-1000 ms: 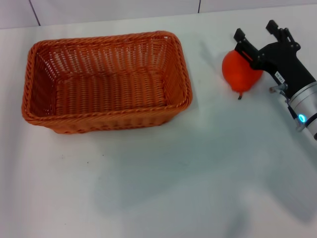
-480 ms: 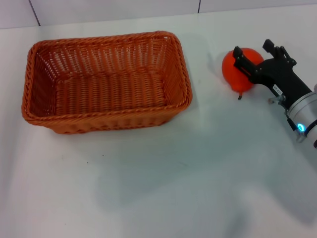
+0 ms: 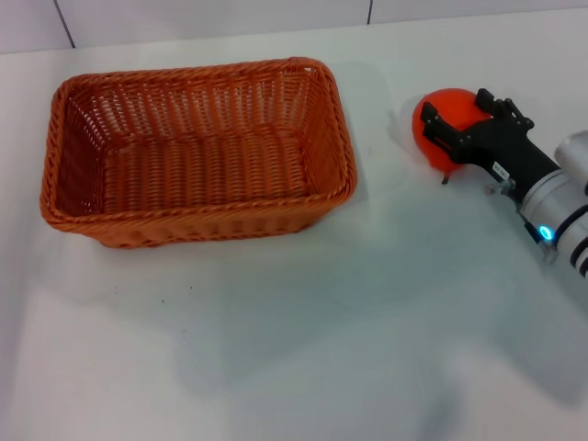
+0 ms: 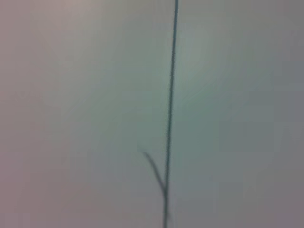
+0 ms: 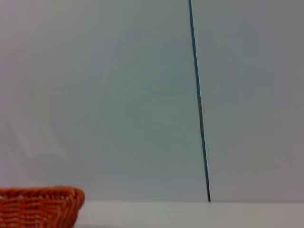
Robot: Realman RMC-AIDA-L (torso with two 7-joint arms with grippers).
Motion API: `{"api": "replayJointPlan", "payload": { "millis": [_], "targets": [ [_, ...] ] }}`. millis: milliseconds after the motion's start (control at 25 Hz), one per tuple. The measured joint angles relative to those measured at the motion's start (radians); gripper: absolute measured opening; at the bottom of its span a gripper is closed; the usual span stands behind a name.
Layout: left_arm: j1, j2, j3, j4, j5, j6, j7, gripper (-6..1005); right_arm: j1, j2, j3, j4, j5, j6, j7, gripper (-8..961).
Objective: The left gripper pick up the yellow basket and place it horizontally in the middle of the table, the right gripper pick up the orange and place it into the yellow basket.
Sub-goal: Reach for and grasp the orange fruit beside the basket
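The orange-brown woven wicker basket lies lengthwise across the table at the left middle, and it is empty. One corner of it shows in the right wrist view (image 5: 38,206). The orange (image 3: 447,99) lies on the table to the right of the basket. My right gripper (image 3: 457,107), black fingers on a silver arm with a cyan light, reaches in from the right. It is open, with one finger on each side of the orange. The left gripper is out of view.
The white table (image 3: 322,303) stretches out in front of the basket and the orange. A wall with a dark seam (image 3: 369,11) runs along the far edge. The left wrist view shows only that wall and seam (image 4: 170,114).
My right gripper has moved down, from just above the orange to around it, its fingers now straddling the fruit. The basket and the orange have not moved.
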Motion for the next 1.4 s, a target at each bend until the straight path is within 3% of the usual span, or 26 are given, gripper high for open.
{"api": "replayJointPlan", "payload": {
  "millis": [400,720,960,1160,1400],
  "targets": [
    [0.005,0.005,-0.085,-0.074,-0.050,-0.001,0.137,876,0.030,-0.002,0.022,0.001,0.006,0.121,-0.003,917],
    [0.006,0.007,-0.131,-0.101,-0.051,-0.010,0.181,876,0.034,0.000,0.113,-0.007,0.008,0.138,-0.007,894],
    [0.006,0.006,-0.132,-0.102,-0.051,-0.011,0.181,877,0.032,0.000,0.142,-0.010,0.008,0.142,-0.006,729],
    [0.006,0.006,-0.132,-0.102,-0.052,-0.011,0.181,877,0.025,0.000,0.143,-0.004,0.008,0.136,-0.009,508],
    [0.006,0.006,-0.132,-0.102,-0.052,-0.030,0.186,876,0.009,0.006,0.134,-0.001,0.008,0.000,-0.003,472]
  ]
}}
